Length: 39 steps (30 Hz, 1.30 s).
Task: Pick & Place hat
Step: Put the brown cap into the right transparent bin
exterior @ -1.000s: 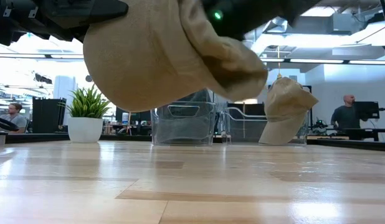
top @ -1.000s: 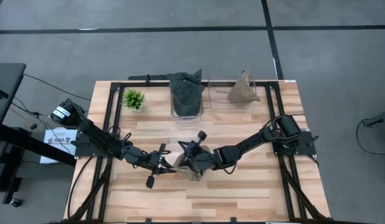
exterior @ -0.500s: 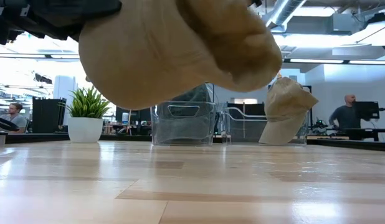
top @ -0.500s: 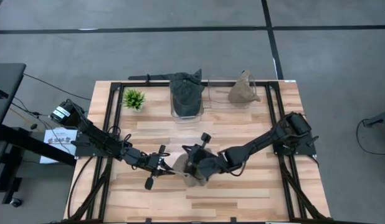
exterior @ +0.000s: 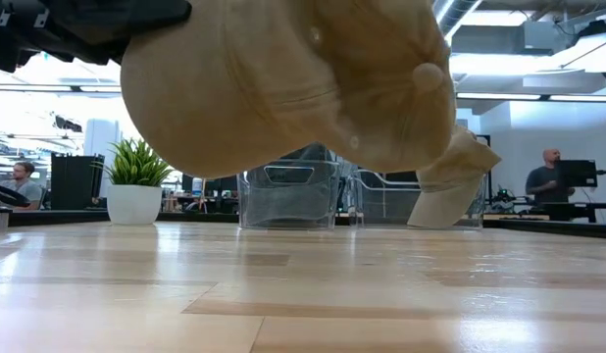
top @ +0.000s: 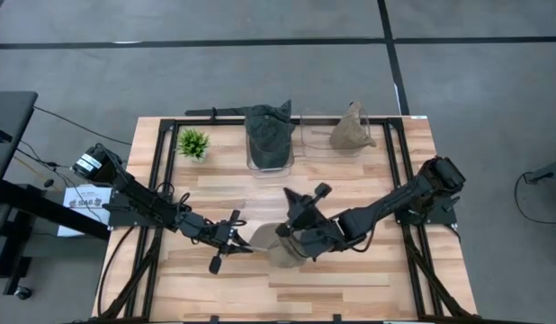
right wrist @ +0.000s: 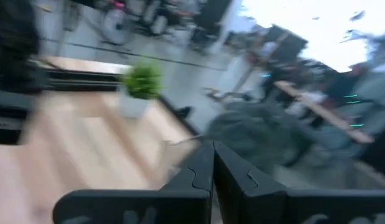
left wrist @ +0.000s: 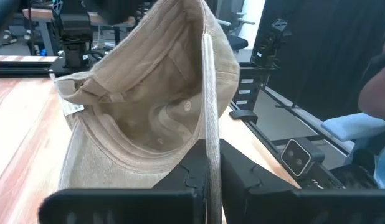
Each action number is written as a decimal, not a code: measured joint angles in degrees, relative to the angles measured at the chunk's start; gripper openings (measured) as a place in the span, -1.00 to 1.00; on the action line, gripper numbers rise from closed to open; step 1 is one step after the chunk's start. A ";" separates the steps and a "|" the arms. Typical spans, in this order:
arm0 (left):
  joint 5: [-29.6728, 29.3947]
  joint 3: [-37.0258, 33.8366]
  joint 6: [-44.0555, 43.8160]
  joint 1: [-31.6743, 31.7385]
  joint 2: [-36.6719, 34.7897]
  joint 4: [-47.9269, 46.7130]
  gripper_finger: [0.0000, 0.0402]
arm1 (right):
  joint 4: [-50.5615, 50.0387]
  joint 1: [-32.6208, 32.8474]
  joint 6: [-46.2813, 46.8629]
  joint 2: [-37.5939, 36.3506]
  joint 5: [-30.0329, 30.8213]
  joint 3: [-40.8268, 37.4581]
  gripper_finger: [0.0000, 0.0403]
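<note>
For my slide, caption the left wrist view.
Left gripper shut on the tan hat's edge, its inside showing.

the tan hat (exterior: 283, 83) is cut off at the low view's top edge; the right wrist view is blurred.

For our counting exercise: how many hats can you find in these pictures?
3. A tan hat is held above mid-table in the left claw; a dark hat and another tan hat sit in clear bins at the far edge. More may be hidden.
</note>
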 joint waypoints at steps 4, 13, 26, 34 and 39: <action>0.13 0.00 0.07 -0.01 0.00 0.06 -0.90 | -5.56 -0.42 -2.55 0.02 10.68 0.00 -1.00; 0.32 -0.02 0.13 -0.11 0.00 -0.38 -0.90 | -25.75 2.29 10.02 -6.26 16.27 -0.04 -1.00; 0.34 -0.04 -0.04 -0.46 0.00 1.71 -0.90 | -57.00 6.36 49.56 -8.41 -2.25 -0.09 -1.00; -1.01 -0.04 -0.51 -0.46 0.00 2.64 -0.90 | -56.17 6.98 57.73 1.29 -3.21 -0.13 -1.00; -0.97 -0.04 -0.55 -0.46 0.00 2.73 -0.90 | -55.09 4.52 61.18 6.37 -3.14 -0.17 -1.00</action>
